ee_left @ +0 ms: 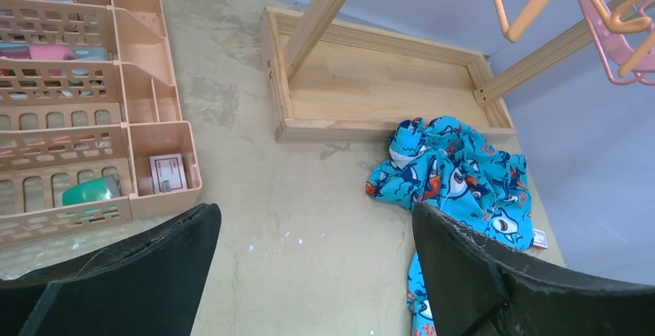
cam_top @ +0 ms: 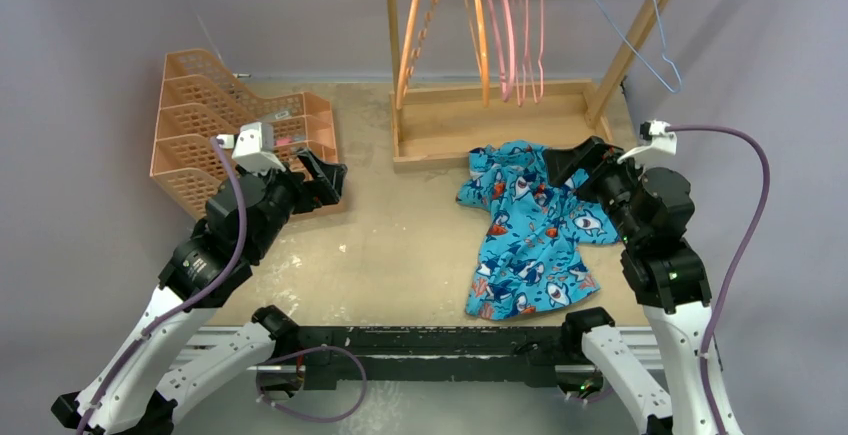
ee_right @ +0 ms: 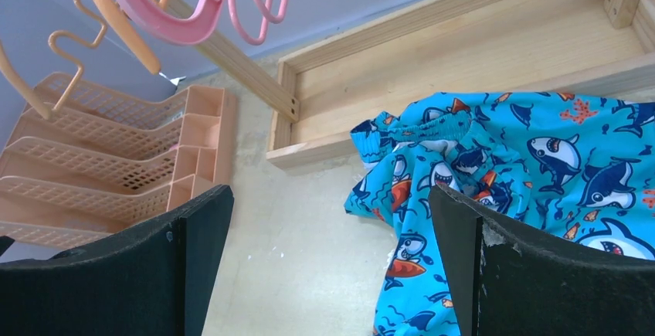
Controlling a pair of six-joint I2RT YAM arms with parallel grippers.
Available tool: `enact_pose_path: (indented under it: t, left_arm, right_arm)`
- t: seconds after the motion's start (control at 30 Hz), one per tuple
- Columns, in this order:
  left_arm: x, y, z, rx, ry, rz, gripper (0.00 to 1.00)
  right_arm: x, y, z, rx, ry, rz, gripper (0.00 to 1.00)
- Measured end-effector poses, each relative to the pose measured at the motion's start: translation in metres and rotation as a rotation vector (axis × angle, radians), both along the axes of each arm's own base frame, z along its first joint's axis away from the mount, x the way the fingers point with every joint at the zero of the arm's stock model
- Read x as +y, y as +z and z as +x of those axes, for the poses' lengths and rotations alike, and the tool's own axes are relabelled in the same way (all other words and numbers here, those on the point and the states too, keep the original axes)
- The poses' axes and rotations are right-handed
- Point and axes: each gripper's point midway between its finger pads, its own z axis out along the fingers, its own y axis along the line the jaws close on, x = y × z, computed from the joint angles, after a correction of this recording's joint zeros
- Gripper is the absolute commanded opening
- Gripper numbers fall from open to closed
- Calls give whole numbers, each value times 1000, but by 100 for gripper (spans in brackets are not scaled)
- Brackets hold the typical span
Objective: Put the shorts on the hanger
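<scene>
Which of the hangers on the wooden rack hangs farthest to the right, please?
The thin light-blue wire hanger; the pink hangers and orange hangers hang left of it.

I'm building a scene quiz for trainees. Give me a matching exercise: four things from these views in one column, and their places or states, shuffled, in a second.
1. shorts
2. pink hanger
3. peach organizer
4. right end effector

A. hanging on the wooden rack
B. at the table's far left
C. crumpled on the table
D. open, high above the shorts

Pairs: 1-C, 2-A, 3-B, 4-D
</scene>
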Motion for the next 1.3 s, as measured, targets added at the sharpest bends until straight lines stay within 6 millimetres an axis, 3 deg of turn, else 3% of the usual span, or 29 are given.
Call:
enact_pose_path:
  t: [0.23,0.4,0.67,0.9,1.07,1.3]
  left_arm:
    - [2,-3,0,2,11,7,95]
    - [7,-19,4,21,45,35,95]
    - [17,-68,11,97,101,144,95]
    - [30,-81,13,100,154,199,95]
    - [34,-82,12,76,167,198,94]
    - [35,-77,11,46,164,192,94]
  right_arm:
    - [0,-7,-2,29,-7,19,100]
    - [0,-33,-1,118,-31,57,100]
    - [-21,-104,10,390,-268,133,96]
    - [-19,-190,9,602,-330,141,64]
    - [-13,-224,11,656,-343,188,65]
    - [-8,-254,32,670,-352,196,69]
